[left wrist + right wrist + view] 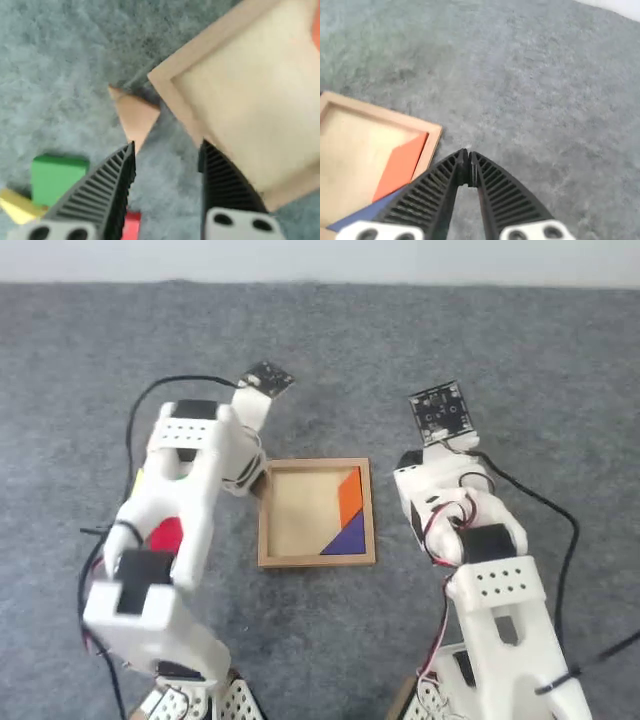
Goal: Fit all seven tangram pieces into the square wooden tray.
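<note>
The square wooden tray [315, 560] lies between my two arms, holding an orange piece [350, 495] and a purple-blue piece [348, 537] along its right side. In the left wrist view my left gripper [167, 150] is open just above the carpet, beside a corner of the tray [182, 112]. A tan triangle [135, 117] lies on the carpet just ahead of its fingers. Green [55, 175], yellow [17, 205] and red [131, 225] pieces lie nearby. My right gripper [466, 157] is shut and empty over carpet, beside the tray [380, 115] corner with the orange piece [402, 162].
In the high view the left arm covers most of the loose pieces; a red piece [165, 535] shows beneath it. Grey carpet spreads on all sides, and open floor lies beyond the tray and to the right.
</note>
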{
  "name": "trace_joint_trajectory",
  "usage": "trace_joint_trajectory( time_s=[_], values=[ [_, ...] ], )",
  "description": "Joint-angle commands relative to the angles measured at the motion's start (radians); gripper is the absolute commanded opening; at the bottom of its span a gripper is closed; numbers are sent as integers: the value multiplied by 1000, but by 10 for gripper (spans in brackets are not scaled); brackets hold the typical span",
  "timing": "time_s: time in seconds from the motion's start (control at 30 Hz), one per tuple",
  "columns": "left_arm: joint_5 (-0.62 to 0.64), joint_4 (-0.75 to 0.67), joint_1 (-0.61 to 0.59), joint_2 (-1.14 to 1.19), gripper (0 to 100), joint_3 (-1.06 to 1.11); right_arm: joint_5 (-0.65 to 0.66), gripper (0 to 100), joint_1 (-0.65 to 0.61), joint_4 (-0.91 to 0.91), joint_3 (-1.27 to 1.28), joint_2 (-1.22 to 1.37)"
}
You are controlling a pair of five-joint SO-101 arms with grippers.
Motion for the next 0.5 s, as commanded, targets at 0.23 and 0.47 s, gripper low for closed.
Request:
trace_joint_trajectory(
  time_s=[0.23,0.47],
  values=[
    [64,41,-32,273,233,-254,-5,9,-16,-27,-17,33],
    [20,110,-57,292,232,-306,-3,9,-16,-27,-17,33]
  ],
)
